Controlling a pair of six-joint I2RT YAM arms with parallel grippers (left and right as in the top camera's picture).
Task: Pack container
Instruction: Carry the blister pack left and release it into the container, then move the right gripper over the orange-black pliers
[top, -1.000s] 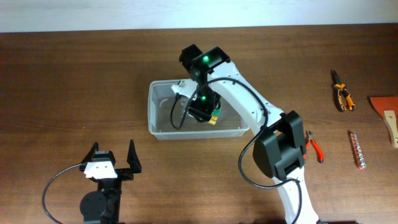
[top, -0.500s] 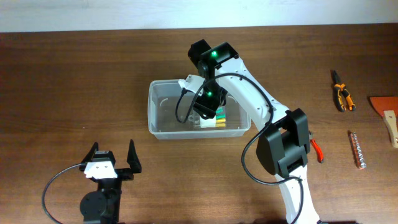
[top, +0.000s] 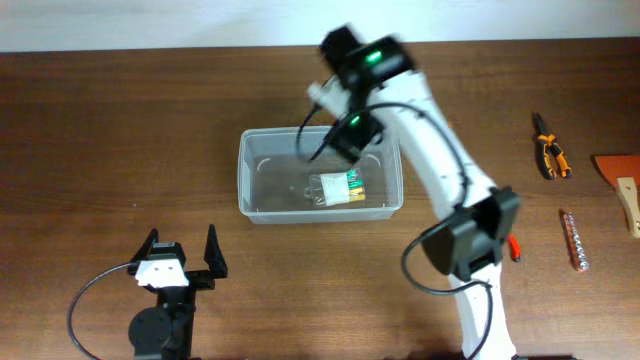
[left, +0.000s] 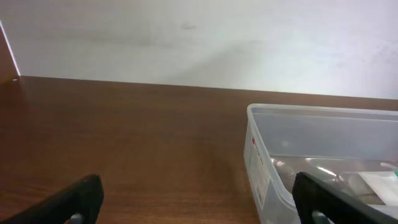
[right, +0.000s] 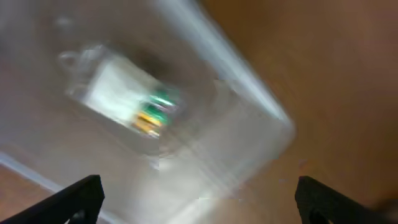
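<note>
Black and parked at the near table edge, the left gripper (top: 182, 240) sits as before, jaws spread and empty. Mid-table, the container (top: 245, 180) holds a small clear packet (top: 335, 188) with green and yellow ends, now lying uncovered on its floor. The right gripper (right: 199, 196) has lifted off it toward the far rim, jaws wide apart. Its wrist view is motion-blurred, so the packet's contents are unreadable.

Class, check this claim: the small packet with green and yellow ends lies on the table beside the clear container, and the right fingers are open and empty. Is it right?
No. The overhead view shows the packet lying inside the container, not on the table beside it. The rest holds: the right fingers are open and empty.
</note>
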